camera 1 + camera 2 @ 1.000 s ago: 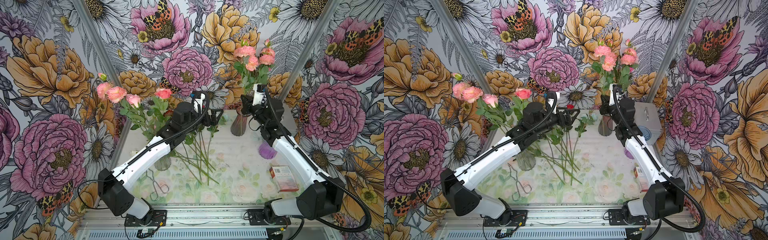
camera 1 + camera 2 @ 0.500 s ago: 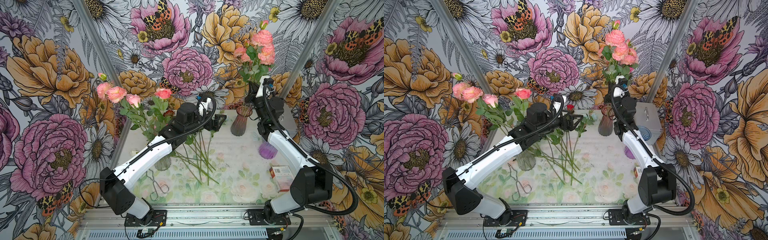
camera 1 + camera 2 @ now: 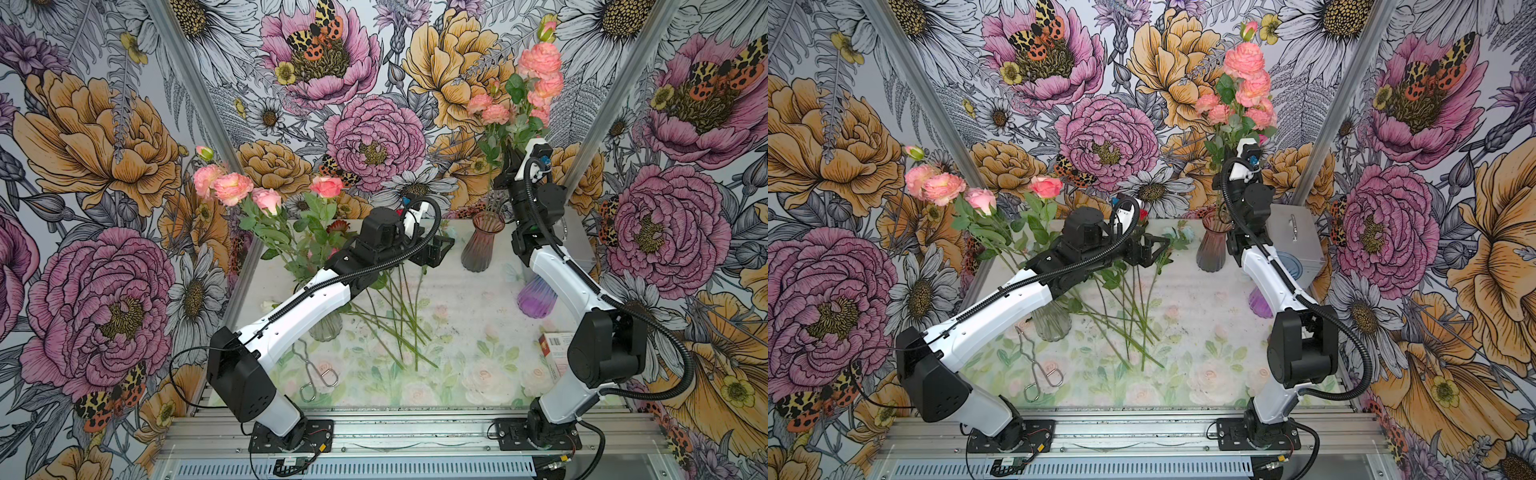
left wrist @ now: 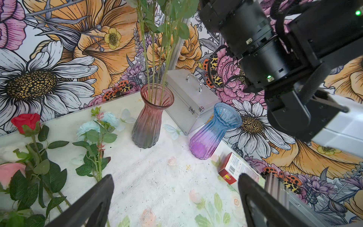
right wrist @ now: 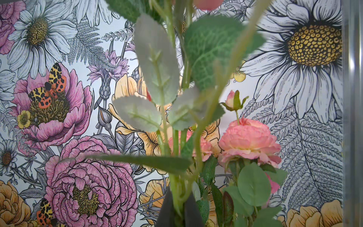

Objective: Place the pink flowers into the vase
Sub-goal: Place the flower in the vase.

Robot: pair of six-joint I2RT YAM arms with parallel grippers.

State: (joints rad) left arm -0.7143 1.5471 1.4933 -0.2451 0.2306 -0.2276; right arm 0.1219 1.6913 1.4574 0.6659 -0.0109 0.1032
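One pair of metal tongs (image 3: 316, 370) lies near-left and one red box (image 3: 555, 353) near-right. There are three vases. A clear vase (image 3: 326, 328) at left holds a second pink bunch (image 3: 232, 187), and a blue-violet vase (image 3: 536, 299) at right is empty. Farther back, the rose-grey vase (image 3: 482, 245) takes the stems of the pink flowers (image 3: 540, 66), with the right gripper (image 3: 508, 164) clamped on them above its rim. The left gripper (image 3: 436, 253), jaws apart and empty, hovers over loose stems (image 3: 399, 316). Bare table (image 3: 465, 316) separates these from the right-hand vases. A silver case (image 4: 188, 98) fills the far-right corner
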